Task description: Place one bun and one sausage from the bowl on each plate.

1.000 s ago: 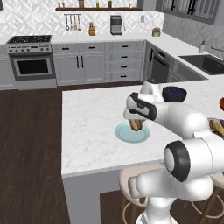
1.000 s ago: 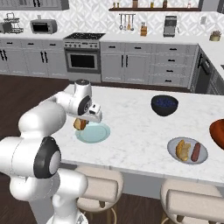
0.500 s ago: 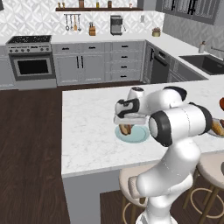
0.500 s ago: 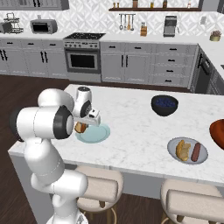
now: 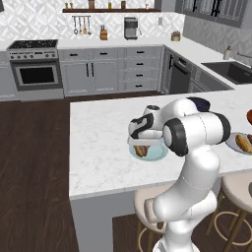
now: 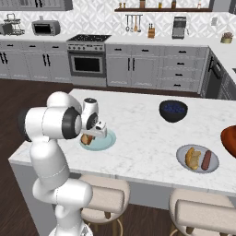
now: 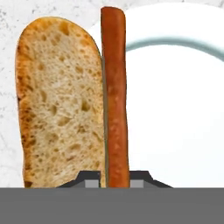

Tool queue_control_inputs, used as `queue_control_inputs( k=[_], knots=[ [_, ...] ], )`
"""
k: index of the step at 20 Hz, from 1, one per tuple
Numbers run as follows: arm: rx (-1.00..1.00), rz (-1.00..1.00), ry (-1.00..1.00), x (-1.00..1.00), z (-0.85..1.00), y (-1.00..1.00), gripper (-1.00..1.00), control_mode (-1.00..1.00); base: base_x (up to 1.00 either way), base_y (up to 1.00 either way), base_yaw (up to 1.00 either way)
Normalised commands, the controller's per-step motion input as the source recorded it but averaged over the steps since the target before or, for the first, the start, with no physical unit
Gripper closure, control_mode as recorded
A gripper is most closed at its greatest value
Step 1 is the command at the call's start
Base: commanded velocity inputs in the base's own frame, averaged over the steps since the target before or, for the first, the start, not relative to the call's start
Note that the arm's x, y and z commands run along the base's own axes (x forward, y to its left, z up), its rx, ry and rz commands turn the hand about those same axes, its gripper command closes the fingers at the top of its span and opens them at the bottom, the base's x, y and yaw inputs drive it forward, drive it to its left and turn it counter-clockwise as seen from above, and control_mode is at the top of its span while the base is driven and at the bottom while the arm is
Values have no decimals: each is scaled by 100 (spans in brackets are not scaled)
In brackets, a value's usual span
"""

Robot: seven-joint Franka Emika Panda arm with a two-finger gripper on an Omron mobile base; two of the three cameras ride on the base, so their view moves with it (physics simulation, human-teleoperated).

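Note:
My gripper (image 7: 117,176) is low over the pale teal plate (image 7: 175,109), shut on one end of a long red-brown sausage (image 7: 114,96). A sliced bun (image 7: 61,100) lies right against the sausage, half on the plate's rim and half over the marble. From the base views the gripper (image 5: 142,142) (image 6: 91,135) hangs at the teal plate (image 5: 158,153) (image 6: 107,141) near the island's front edge. The grey plate (image 6: 198,168) (image 5: 232,143) carries a bun (image 6: 190,156) and a sausage (image 6: 206,159). The reddish-brown bowl (image 6: 230,139) sits at the far right edge.
A dark blue bowl (image 6: 173,110) stands toward the back of the marble island (image 6: 138,120). Two stools (image 6: 106,198) are tucked under the front edge. My own arm's elbow (image 5: 197,133) bulks between the two plates.
My arm has folded in, its elbow rising away from the cameras, while the hand stayed over the teal plate and sank a little with the sausage.

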Motion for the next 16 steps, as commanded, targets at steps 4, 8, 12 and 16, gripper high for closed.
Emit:
queue_control_inputs(
  k=[4, 8, 12, 16],
  knots=[
    [0, 0, -2, 0, -1, 0, -100, -100, 0, 0, 0],
    [0, 0, 0, 0, 0, 0, -100, -100, 0, 0, 0],
    [0, 0, 0, 0, 5, 5, -100, -100, 0, 0, 0],
    [0, -2, 0, 0, 15, 2, -100, -100, 0, 0, 0]
  ],
)
